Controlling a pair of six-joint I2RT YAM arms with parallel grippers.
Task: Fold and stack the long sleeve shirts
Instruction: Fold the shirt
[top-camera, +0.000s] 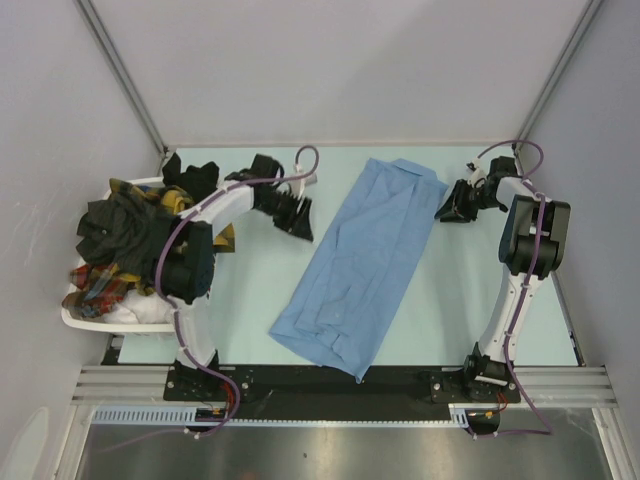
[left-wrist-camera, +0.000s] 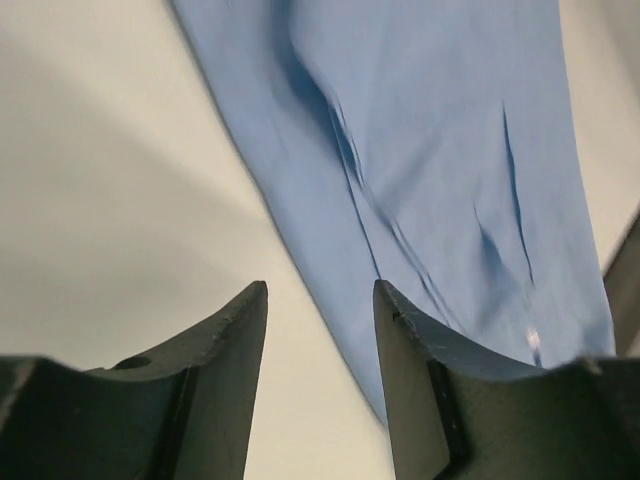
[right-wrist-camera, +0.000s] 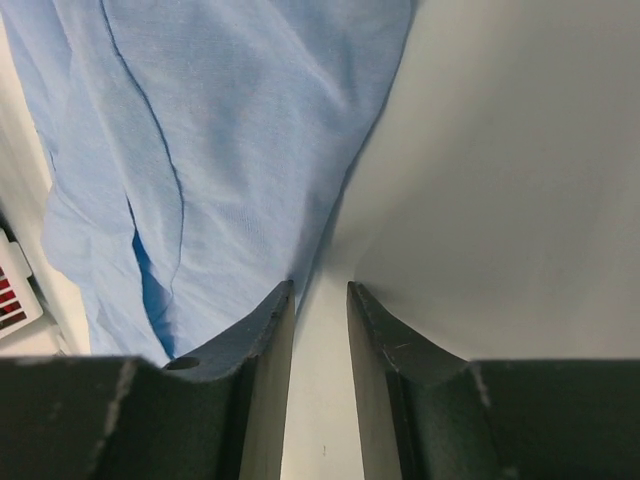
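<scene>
A pale green table (top-camera: 470, 300) sits between plain grey walls (top-camera: 340, 70); an aluminium rail (top-camera: 560, 382) edges its near side.

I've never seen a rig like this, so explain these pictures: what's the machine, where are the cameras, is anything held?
Two robot arms stand at the near edge of a table. The wide picture looks down from above; the other two come from a camera on each wrist, showing that arm's own dark fingers. A light blue shirt lies on the table between the arms. More shirts fill a white basket on the left. The left hand and right hand are both open, holding nothing.
</scene>
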